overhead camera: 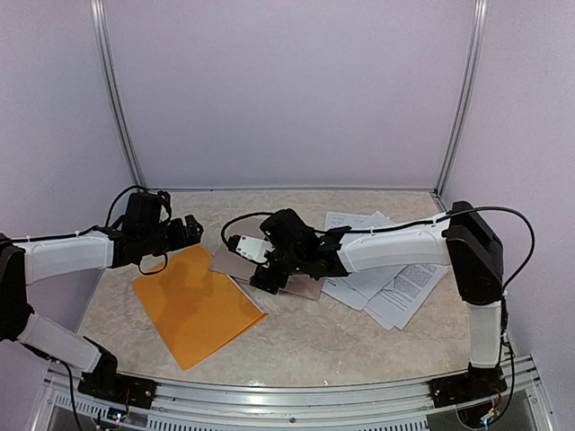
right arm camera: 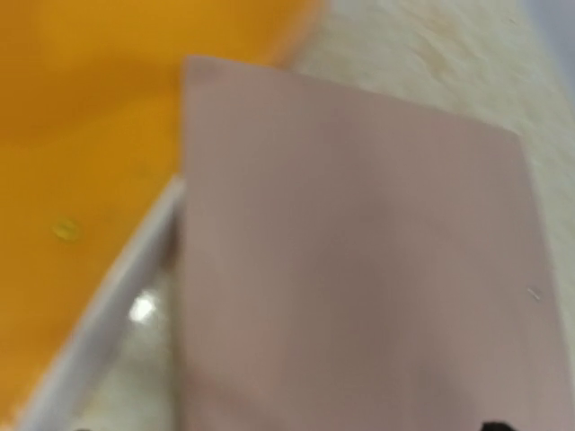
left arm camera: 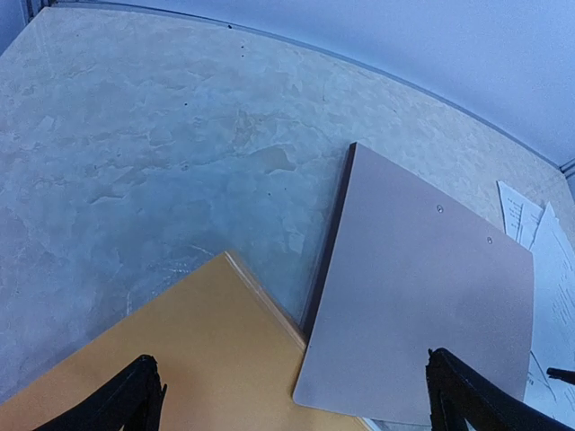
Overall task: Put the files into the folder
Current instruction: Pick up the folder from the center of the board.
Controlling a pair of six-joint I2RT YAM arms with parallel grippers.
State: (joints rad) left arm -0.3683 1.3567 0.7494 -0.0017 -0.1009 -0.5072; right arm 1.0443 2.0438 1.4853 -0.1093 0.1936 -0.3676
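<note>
Top view, with 2 wrist close-ups. The flat orange plastic folder (overhead camera: pixel 196 305) lies closed on the left-centre of the marbled beige tabletop (overhead camera: pixel 314 346), turned diagonally so that 1 corner points at the near edge. A pale grey strip (right arm camera: pixel 103 328) runs along its right-hand edge. The loose white printed paper sheets (overhead camera: pixel 395 283), the files, lie fanned and overlapping on the right half of the table, well apart from the folder and partly crossed by the right arm in the top view. None of them is in the folder.

Between folder and sheets lies a stiff grey-brown clipboard (left arm camera: pixel 422 296), flat and face down. Its near left corner overlaps the folder's strip edge, and its right edge meets the sheets.

The left gripper (overhead camera: pixel 192 230) hangs above the folder's far corner. Its 2 black fingers (left arm camera: pixel 135 400) stand at opposite sides of the wrist view, spread to full width with nothing between them. The right gripper (overhead camera: pixel 267 277) hangs low over the clipboard. Its wrist view is blurred and shows only a sliver of black at the bottom edge. The jaws are spread wide, and the clipboard below lies flat on the table, not gripped.
</note>
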